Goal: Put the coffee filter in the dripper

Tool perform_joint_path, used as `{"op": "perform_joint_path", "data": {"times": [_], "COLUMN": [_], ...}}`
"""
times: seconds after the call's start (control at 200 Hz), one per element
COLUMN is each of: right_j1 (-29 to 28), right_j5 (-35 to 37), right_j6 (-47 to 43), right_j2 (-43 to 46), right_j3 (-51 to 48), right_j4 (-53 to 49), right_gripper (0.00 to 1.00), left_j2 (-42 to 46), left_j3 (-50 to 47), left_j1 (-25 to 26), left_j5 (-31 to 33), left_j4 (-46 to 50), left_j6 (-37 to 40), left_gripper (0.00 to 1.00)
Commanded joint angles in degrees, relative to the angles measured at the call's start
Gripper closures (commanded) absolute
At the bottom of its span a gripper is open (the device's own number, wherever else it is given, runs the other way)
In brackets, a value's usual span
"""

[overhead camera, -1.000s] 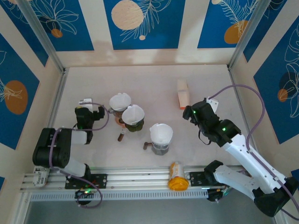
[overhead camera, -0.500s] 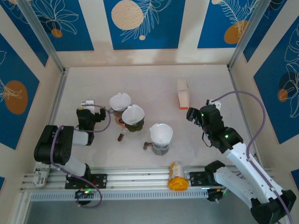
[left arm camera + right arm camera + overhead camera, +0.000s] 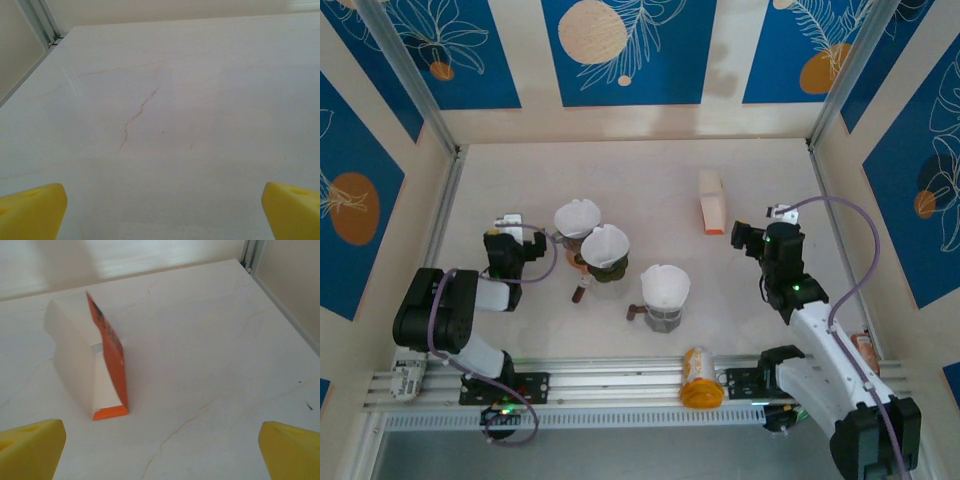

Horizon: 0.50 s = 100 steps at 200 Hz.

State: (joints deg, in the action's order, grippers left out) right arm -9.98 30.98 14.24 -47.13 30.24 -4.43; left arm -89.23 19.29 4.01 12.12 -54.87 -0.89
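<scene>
Coffee filter (image 3: 665, 285): sits in dripper (image 3: 663, 318) mid-table, unmoved. Right gripper (image 3: 748, 240): spread wide, empty, now drawn back rightward, near carton (image 3: 712, 205) (left gripper (image 3: 508, 225) likewise spread, empty).

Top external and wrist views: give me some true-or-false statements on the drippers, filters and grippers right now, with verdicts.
1. The dripper nearest the arms has a white coffee filter in it. True.
2. The right gripper is shut on the orange-and-white carton. False: its jaws are open and the carton sits apart, ahead of it.
3. The left gripper is open, with bare tabletop ahead of it. True.
4. In the top view the carton is left of all three drippers. False: it is to their right, near the right gripper.
</scene>
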Motion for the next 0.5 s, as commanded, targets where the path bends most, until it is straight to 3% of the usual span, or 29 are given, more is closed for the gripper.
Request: {"op": "perform_joint_path", "data": {"times": [0.0, 0.15, 0.495], "right_j1": [2.9, 8.7, 10.4], "right_j5": [-4.0, -9.6, -13.3], "right_j6": [-7.9, -4.6, -4.4], "right_j2": [-1.7, -8.1, -26.1], "right_j3": [-3.5, -7.4, -8.4], "right_j4": [14.6, 23.7, 40.6], "right_gripper": [0.01, 0.01, 0.01], "left_j2": [-0.6, -0.6, -0.6], "left_j3": [1.0, 1.1, 1.2], "left_j1": [0.6, 0.7, 0.8], "left_j5": [0.9, 1.0, 1.1], "left_j4": [-1.2, -1.1, -1.0], "left_j6": [1.1, 1.1, 1.2], "left_gripper": [0.00, 0.00, 0.00]}}
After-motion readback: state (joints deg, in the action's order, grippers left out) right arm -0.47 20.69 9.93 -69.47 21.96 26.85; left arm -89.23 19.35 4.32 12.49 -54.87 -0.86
